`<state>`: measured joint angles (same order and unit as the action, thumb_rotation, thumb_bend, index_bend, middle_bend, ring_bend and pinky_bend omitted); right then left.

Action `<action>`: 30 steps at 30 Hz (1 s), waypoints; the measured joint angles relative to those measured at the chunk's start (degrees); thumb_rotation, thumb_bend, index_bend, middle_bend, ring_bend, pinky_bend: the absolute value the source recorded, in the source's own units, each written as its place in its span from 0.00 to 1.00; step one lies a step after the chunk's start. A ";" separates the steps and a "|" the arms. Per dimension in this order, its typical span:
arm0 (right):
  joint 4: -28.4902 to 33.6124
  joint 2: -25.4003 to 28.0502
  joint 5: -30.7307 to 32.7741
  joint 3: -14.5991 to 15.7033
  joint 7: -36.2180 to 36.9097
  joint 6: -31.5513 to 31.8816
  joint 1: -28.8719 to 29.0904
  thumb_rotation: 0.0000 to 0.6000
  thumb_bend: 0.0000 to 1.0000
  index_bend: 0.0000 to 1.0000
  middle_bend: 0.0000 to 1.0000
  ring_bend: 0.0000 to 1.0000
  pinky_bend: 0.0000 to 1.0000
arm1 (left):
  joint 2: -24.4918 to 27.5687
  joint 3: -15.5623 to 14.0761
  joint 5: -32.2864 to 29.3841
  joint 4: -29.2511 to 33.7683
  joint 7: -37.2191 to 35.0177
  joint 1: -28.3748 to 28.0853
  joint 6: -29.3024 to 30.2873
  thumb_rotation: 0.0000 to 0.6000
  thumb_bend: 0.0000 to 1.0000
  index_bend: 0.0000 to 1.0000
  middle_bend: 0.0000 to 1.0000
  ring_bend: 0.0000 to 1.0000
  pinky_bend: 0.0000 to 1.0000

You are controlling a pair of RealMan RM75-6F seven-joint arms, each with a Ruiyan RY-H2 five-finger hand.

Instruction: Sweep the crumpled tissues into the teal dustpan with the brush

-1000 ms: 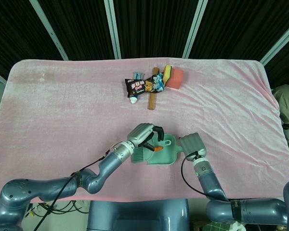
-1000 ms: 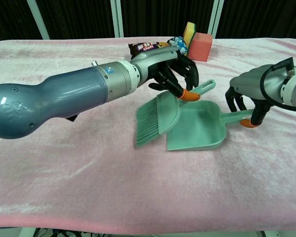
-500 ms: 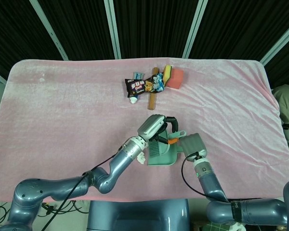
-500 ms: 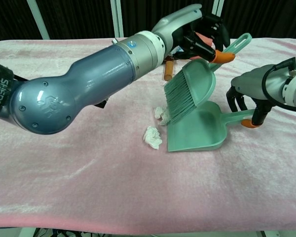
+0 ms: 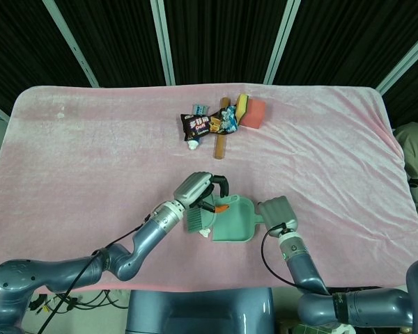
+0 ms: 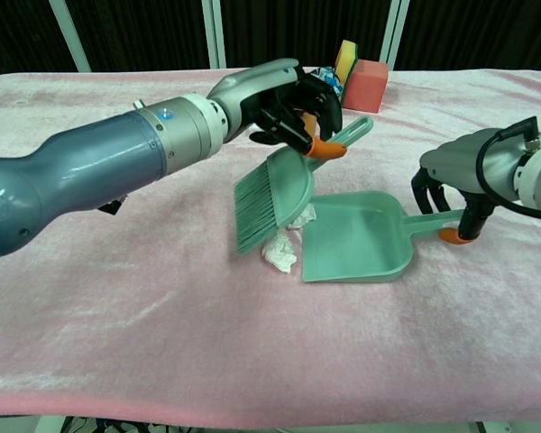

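The left robot hand (image 6: 288, 106) grips the handle of the teal brush (image 6: 272, 192), its dark fingers (image 6: 320, 113) wrapped round the stem near the orange-tipped thumb. The brush hangs tilted below and in front of that hand, bristles pointing down toward the pink cloth-covered surface (image 6: 144, 298). Just under the bristle tips lie the crumpled tissues (image 6: 279, 252): one white wad beside the open lip of the teal dustpan (image 6: 356, 239), a second smaller bit touching the pan's edge behind the brush head. None of the tissue sits inside the pan as far as the chest view shows.

The right robot hand (image 6: 451, 194) holds the dustpan's handle, fingers curled down round it, with the pan lying flat on the surface between the two hands, its mouth facing the left hand. In the head view the left robot hand (image 5: 198, 189) and the brush (image 5: 197, 220) sit just beside the dustpan (image 5: 233, 226), with the right robot hand (image 5: 277, 213) at the pan's other side.

Well beyond both hands, toward the far edge, a cluster rests: a dark snack packet (image 5: 207, 124), a brown stick-like object (image 5: 221, 142), a yellow-and-green sponge (image 6: 346, 59) and a pink block (image 6: 370, 85).
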<state>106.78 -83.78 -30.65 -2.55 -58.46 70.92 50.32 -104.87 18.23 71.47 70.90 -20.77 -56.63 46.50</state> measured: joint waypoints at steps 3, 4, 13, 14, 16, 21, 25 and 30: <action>0.39 -0.01 0.09 -0.07 0.03 0.14 0.03 1.00 0.43 0.69 0.63 0.72 0.83 | -0.21 -0.78 -0.30 0.30 -0.40 0.62 -0.16 1.00 0.36 0.64 0.67 0.87 0.99; 0.48 -0.01 0.09 -0.09 0.03 0.19 0.04 1.00 0.43 0.69 0.63 0.72 0.83 | -0.33 -1.03 -0.32 0.27 -0.40 0.73 -0.23 1.00 0.36 0.64 0.67 0.87 0.99; 0.59 -0.53 0.42 -0.04 -0.12 0.48 0.22 1.00 0.43 0.69 0.63 0.72 0.83 | -3.59 -0.80 -0.28 -2.77 -0.21 -0.74 -1.20 1.00 0.36 0.64 0.67 0.87 0.99; 0.59 -0.58 0.41 -0.03 -0.03 0.53 0.18 1.00 0.43 0.69 0.63 0.72 0.83 | -4.07 -0.58 -0.15 -3.22 -0.20 -1.10 -1.19 1.00 0.36 0.64 0.67 0.87 0.99; 0.61 -0.66 0.33 0.02 0.10 0.64 0.11 1.00 0.43 0.69 0.63 0.72 0.83 | -5.21 0.05 0.19 -4.32 -0.22 -2.02 -1.14 1.00 0.36 0.64 0.67 0.87 0.99; 0.79 -0.65 0.07 0.24 0.31 0.91 -0.11 1.00 0.43 0.69 0.63 0.72 0.83 | -7.71 1.83 0.88 -7.01 -0.48 -4.20 -0.68 1.00 0.36 0.64 0.67 0.87 0.99; 0.90 -0.60 -0.05 0.30 0.44 1.11 -0.23 1.00 0.43 0.69 0.63 0.72 0.83 | -9.56 3.40 1.43 -8.84 -0.93 -5.75 0.51 1.00 0.36 0.64 0.67 0.87 0.99; 1.07 -0.43 -0.31 0.34 0.45 1.35 -0.31 1.00 0.44 0.69 0.63 0.72 0.83 | -10.66 4.62 2.45 -9.56 -1.60 -6.82 2.57 1.00 0.36 0.63 0.67 0.87 0.99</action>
<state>107.85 -84.20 -30.97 -2.21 -58.01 72.27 50.00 -115.53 22.85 73.92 61.34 -22.36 -63.46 49.07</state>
